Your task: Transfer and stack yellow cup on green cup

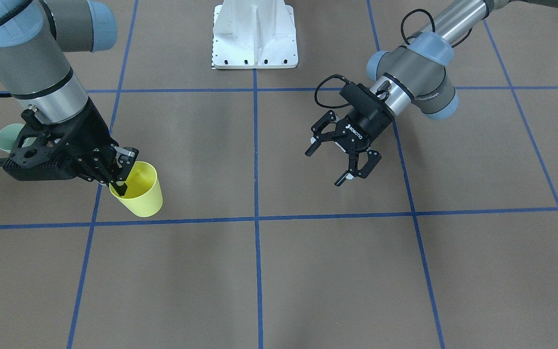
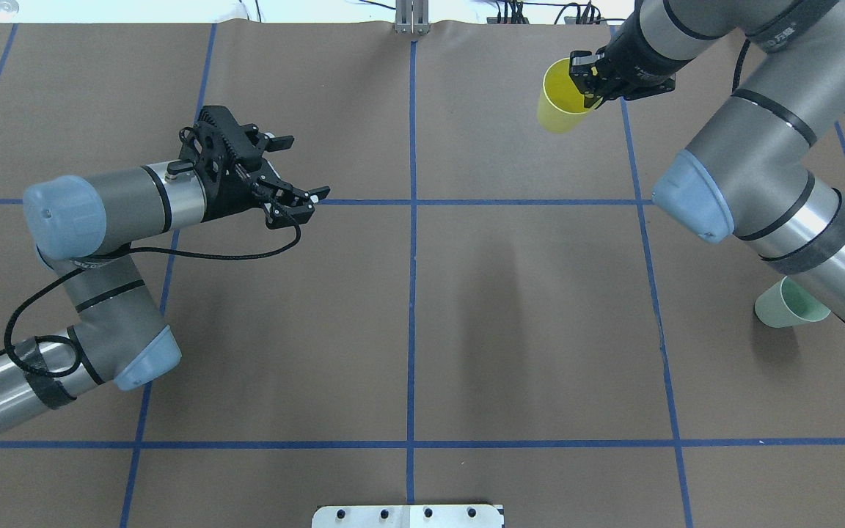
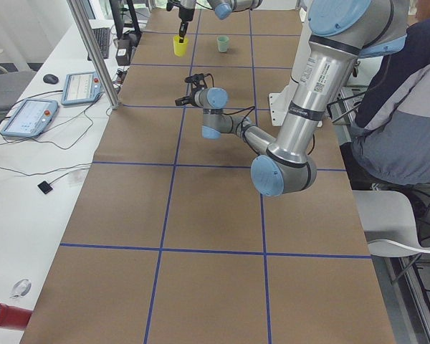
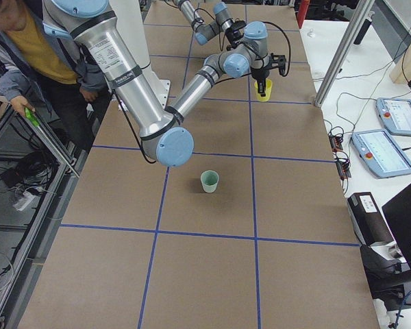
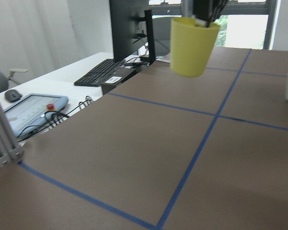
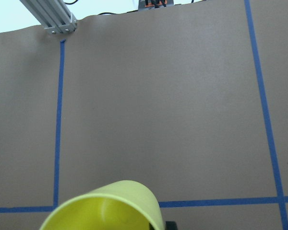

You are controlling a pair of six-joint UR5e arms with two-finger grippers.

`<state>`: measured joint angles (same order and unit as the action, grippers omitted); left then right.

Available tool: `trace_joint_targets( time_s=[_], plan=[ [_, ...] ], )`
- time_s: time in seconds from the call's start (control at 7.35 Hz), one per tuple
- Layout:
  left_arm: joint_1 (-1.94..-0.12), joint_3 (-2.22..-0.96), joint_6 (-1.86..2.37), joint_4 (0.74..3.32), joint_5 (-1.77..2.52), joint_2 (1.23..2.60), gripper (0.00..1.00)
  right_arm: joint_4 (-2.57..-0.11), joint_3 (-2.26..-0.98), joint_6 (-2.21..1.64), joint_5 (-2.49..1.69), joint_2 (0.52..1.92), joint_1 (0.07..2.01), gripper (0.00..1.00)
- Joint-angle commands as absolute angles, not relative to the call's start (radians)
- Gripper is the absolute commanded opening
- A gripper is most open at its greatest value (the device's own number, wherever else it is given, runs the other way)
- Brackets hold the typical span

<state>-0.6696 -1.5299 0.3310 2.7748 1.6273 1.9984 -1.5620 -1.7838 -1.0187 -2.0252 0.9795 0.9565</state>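
My right gripper [image 1: 120, 169] is shut on the rim of the yellow cup [image 1: 138, 191], one finger inside and one outside. It holds the cup slightly tilted above the table at the far right. The cup also shows in the overhead view [image 2: 560, 99], left wrist view [image 5: 193, 45] and right wrist view [image 6: 110, 206]. The green cup [image 2: 789, 304] stands upright on the table, nearer my base and partly under my right arm. It also shows in the front view [image 1: 10, 137]. My left gripper [image 2: 305, 167] is open and empty, hovering left of centre and pointing toward the yellow cup.
The white robot base plate [image 1: 255, 34] sits at the table's middle near edge. An aluminium post [image 4: 349, 41] and a side desk with tablets [image 3: 29, 115] and a keyboard lie beyond the far edge. A person [image 4: 27, 62] stands beside the base.
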Motion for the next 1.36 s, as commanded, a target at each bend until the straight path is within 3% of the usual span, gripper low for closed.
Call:
trace_joint_targets(
  time_s=[0.0,0.68,0.95,1.22],
  plan=[
    [-0.759,-1.543,0.330,2.474,1.620,1.994,0.98,-1.562,-1.778,-0.971,-2.025,1.005,0.977,0.00],
    [-1.091,-1.750,0.203,1.581,1.999,1.962,1.00,-1.551,-1.793,-0.812,-2.135,1.083,1.034,0.00],
    [-1.224,-1.883,0.146,1.359,2.049,1.858,1.00,-1.551,-1.828,-0.676,-2.210,1.168,1.104,0.00],
    [-1.322,-1.891,0.052,1.204,2.059,1.827,1.00,-1.549,-1.883,-0.570,-2.262,1.274,1.156,0.00]
  ],
)
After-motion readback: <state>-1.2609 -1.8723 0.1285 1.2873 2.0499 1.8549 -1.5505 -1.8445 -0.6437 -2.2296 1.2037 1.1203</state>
